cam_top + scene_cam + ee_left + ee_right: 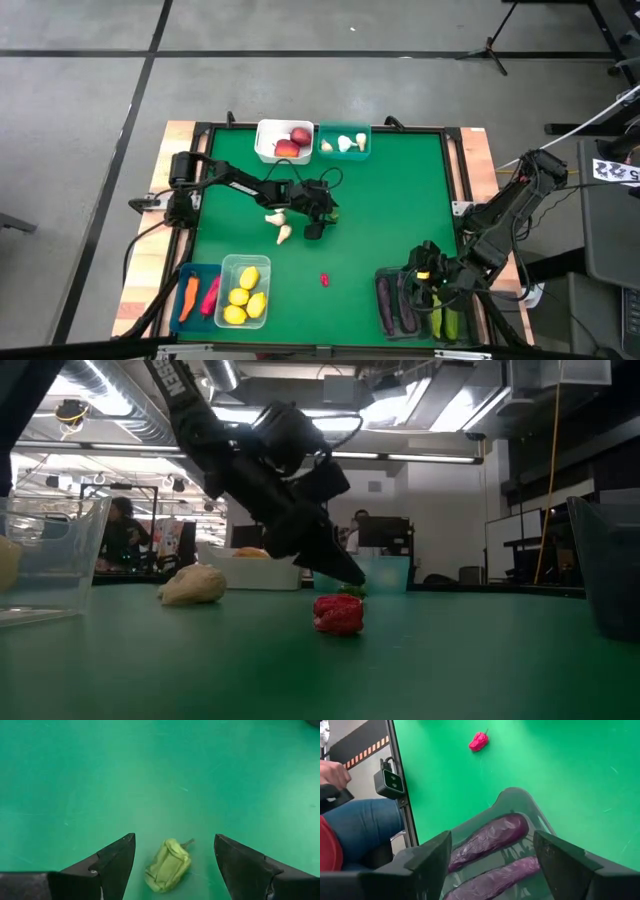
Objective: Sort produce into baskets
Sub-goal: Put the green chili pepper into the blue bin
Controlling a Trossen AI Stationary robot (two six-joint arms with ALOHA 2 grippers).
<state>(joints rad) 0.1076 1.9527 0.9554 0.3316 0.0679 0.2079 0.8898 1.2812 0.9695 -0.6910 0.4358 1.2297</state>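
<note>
In the middle of the green desk (390, 200), seen from above, the left gripper (313, 230) hangs low beside two loose garlic pieces (280, 226). The white basket (266, 146) holds apples and the teal basket (358, 152) holds garlic, so each basket seems kept for one kind. At the near edge, the blue basket (186, 310) carries a carrot and a chilli, the pale green basket (244, 264) carries lemons. A small red chilli (324, 280) lies alone. The right gripper (430, 275) waits over the dark basket (384, 296).

From desk height, the left arm leans down behind the red chilli (338, 614), and one garlic (194, 584) lies on the desk to the side.

In the left wrist view, the jaws stand wide open around a small pale green piece (168, 865), which lies between them untouched; I judge a pick is being prepared.

In the right wrist view, the jaws are open and empty above two purple eggplants (490, 839) already sorted in the dark basket. A person's leg shows beside the desk.
</note>
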